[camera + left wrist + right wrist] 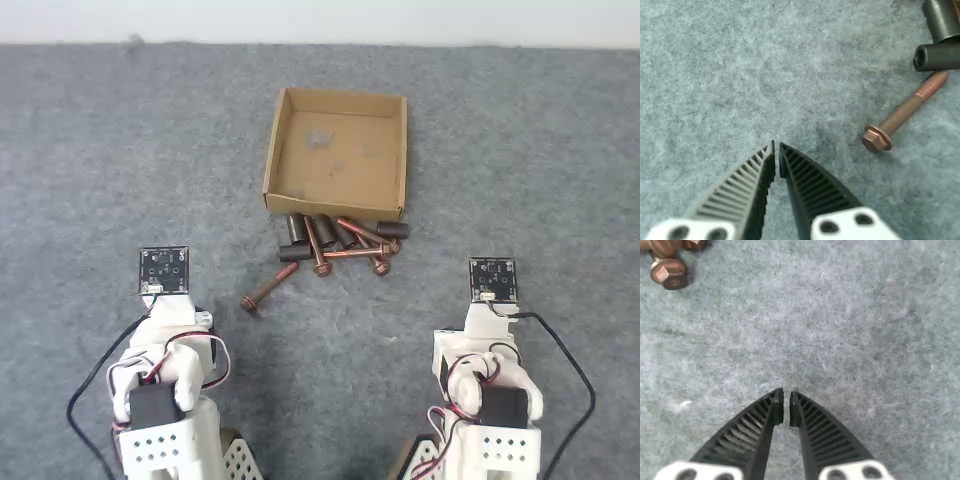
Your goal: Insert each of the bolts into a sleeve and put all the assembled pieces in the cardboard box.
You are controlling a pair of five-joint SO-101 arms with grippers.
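An open cardboard box [283, 160] lies at the table's middle back, nothing inside it. Just in front of it is a heap of copper bolts [352, 232] and black sleeves [296, 229]. One bolt [268, 287] lies apart toward the left arm; in the left wrist view this bolt [902, 113] rests with its flanged head nearest, beside a black sleeve [938, 56]. My left gripper [776, 149] is shut over bare carpet, short of the bolt. My right gripper [785, 395] is shut over bare carpet, with a bolt head [668, 274] farther off.
Grey carpet [500, 150] covers the whole table. Both arms sit at the near edge, the left arm [165, 350] and the right arm [490, 360], with cables looping beside them. Open carpet lies on both sides of the box.
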